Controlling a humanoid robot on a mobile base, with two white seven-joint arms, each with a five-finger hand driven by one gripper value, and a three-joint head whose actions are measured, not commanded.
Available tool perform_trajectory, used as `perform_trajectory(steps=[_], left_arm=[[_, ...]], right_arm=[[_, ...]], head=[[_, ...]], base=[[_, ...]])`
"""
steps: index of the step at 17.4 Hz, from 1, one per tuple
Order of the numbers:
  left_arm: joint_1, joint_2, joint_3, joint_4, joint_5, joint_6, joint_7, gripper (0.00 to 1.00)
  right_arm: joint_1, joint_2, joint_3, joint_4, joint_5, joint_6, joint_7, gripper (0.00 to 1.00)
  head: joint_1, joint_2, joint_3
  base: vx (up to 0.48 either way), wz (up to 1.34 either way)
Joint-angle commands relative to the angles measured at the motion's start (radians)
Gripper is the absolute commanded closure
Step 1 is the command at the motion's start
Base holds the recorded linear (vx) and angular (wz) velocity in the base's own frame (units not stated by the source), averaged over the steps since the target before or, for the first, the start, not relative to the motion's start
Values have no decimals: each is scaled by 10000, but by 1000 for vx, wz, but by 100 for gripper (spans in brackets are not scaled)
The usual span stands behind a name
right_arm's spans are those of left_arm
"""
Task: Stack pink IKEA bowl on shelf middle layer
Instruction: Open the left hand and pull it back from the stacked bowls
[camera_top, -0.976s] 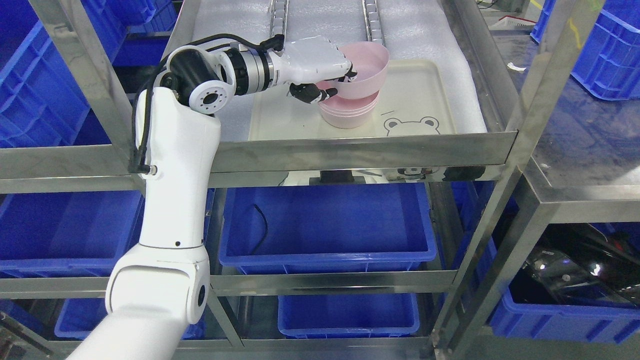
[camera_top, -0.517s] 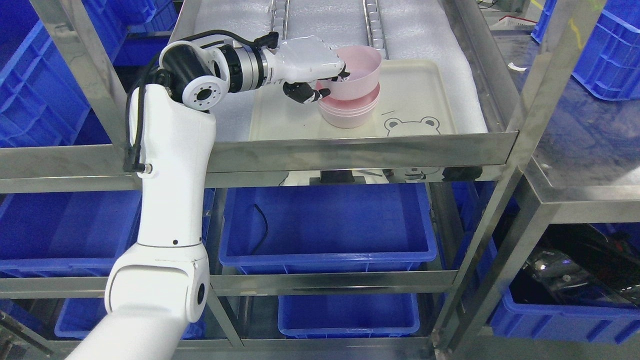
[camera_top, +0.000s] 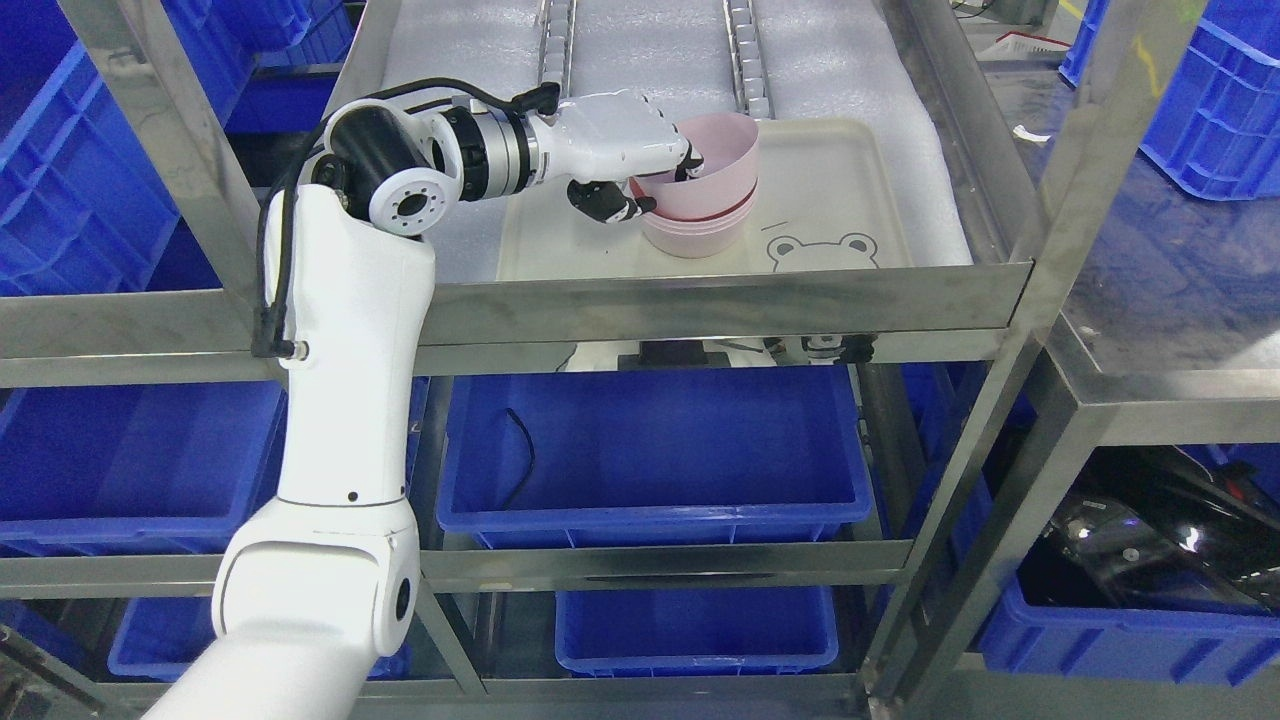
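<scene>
A pink bowl sits nested in a stack of pink bowls on a cream tray with a bear drawing. My left hand reaches in from the left and is shut on the top bowl's left rim, fingers inside and thumb below outside. The top bowl tilts slightly and sits low in the stack. My right arm does not show.
The tray lies on white foam padding on a steel shelf. Two roller rails run back along the shelf. Steel uprights frame the opening. Blue bins fill the lower shelves and the sides.
My left hand has lowered the pink bowl down and slightly left into the stack; it now rests nested where it hung above before.
</scene>
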Motion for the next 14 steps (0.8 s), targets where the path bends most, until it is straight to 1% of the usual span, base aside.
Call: perform_trajectory(steps=[1, 2, 3, 4, 5, 6, 7, 9, 10, 14], left_arm=[[-314, 175, 201, -116, 47, 2, 284, 30], [-330, 175, 460, -208, 63, 2, 453, 22], [-376, 175, 782, -254, 124, 2, 485, 16], [-437, 175, 1089, -255, 443, 2, 515, 14], [-529, 175, 1365, -239, 1342, 2, 637, 11], [-575, 175, 1307, -209, 2672, 2, 821, 11], [-545, 175, 851, -224, 4326, 2, 944, 10], [-164, 175, -572, -300, 6358, 2, 1037, 9], [279, 175, -1354, -376, 6899, 2, 1402, 8], [1920, 175, -4514, -1311, 7012, 2, 3273, 7]], right_arm=[[214, -175, 0, -175, 0, 5, -3, 0], [214, -175, 0, -175, 0, 5, -3, 0], [214, -175, 0, -175, 0, 5, -3, 0], [214, -175, 0, -175, 0, 5, -3, 0], [214, -175, 0, -175, 0, 5, -3, 0], [214, -175, 0, -175, 0, 5, -3, 0], [214, -175, 0, -175, 0, 5, -3, 0], [214, -175, 0, -175, 0, 5, -3, 0], [214, -175, 0, -175, 0, 5, -3, 0], [214, -175, 0, -175, 0, 5, -3, 0]], head=[[0, 0, 0], [0, 0, 0], [0, 0, 0], [0, 0, 0], [0, 0, 0], [0, 0, 0], [0, 0, 0], [0, 0, 0], [0, 0, 0], [0, 0, 0]], base=[[0, 0], [0, 0], [0, 0], [0, 0], [0, 0], [0, 0], [0, 0], [0, 0], [0, 0], [0, 0]])
